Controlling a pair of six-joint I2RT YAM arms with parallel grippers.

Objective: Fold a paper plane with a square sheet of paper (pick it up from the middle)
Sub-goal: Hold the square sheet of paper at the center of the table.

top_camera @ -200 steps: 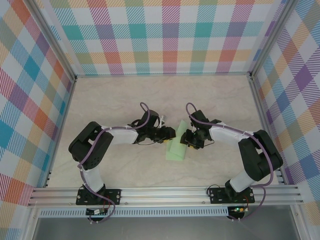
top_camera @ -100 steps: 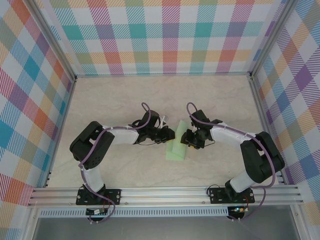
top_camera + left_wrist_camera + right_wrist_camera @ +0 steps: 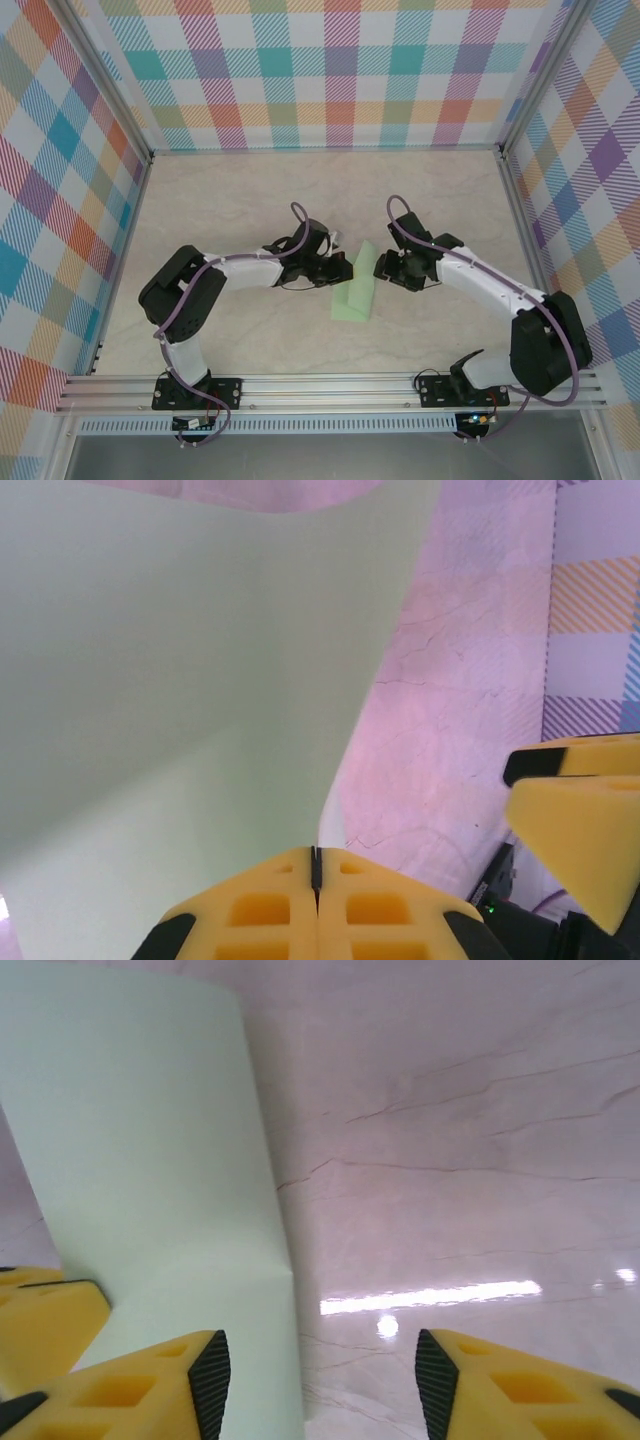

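Note:
The square sheet of paper (image 3: 352,300), pale mint green, is folded into a narrow band near the table's middle, its far end lifted. No paper plane is in view. My left gripper (image 3: 341,271) is shut on the band's left edge; in the left wrist view the sheet (image 3: 170,680) runs into the seam between the closed yellow jaws (image 3: 316,865). My right gripper (image 3: 384,268) stands open just right of the paper, apart from it. In the right wrist view the sheet (image 3: 150,1160) with its crease lies ahead and left of the spread jaws (image 3: 320,1385).
The pale marble tabletop (image 3: 230,200) is ringed by checked walls and a metal rail (image 3: 330,385) at the near edge. Each wrist view catches a yellow finger of the other gripper, at the right of the left one (image 3: 580,825) and low left in the right one (image 3: 40,1325).
My left gripper has closed on the paper's edge. My right gripper has opened wider and drawn back to the right, off the sheet. The paper's far end stands about as high as before.

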